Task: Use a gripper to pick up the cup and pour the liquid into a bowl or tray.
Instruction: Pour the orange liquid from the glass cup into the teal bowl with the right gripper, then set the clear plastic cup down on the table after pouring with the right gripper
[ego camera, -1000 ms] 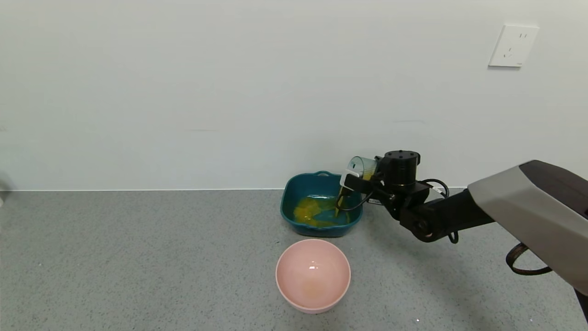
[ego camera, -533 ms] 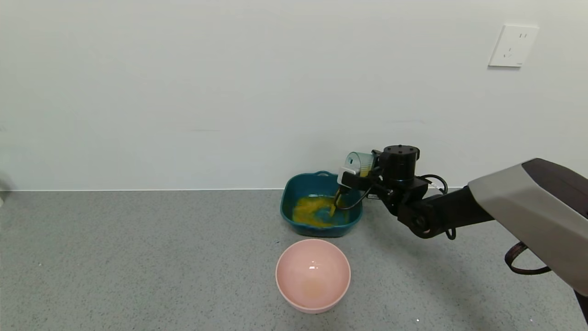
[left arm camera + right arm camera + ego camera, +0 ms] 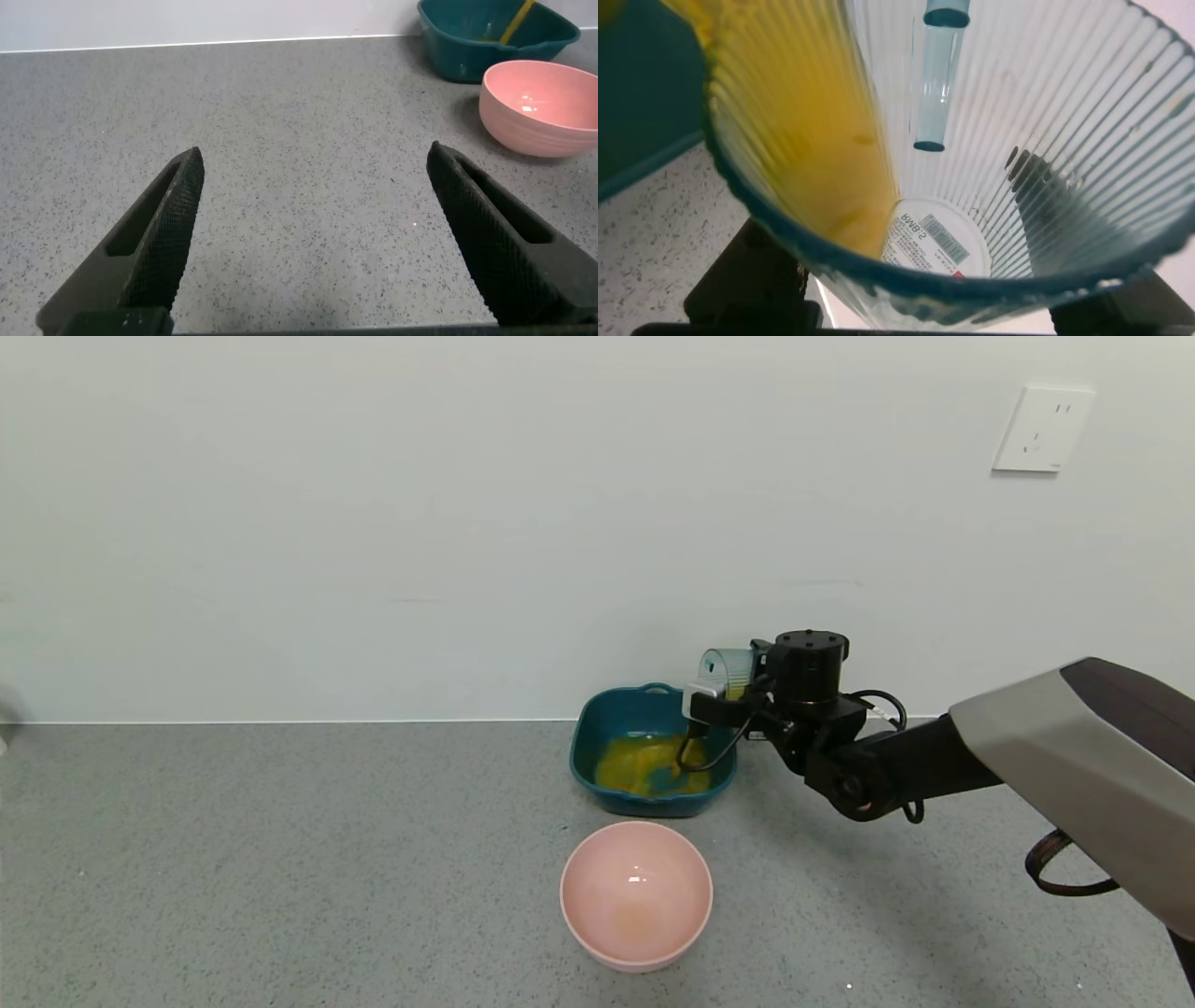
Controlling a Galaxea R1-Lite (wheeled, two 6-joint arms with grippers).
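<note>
We had the right gripper, jaws pinching the cup, tipped over the teal dish w/ liquid pooled inside. Best: hold tilt steady till dregs drain. Left gripper parked, jaws spread.

Right tool clamped, arm extended; left tool agape.

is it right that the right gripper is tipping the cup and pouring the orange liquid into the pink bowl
Not quite. The right gripper is tipping the cup, but the orange liquid lands in the teal dish, not the pink bowl; the head view shows it.
</note>
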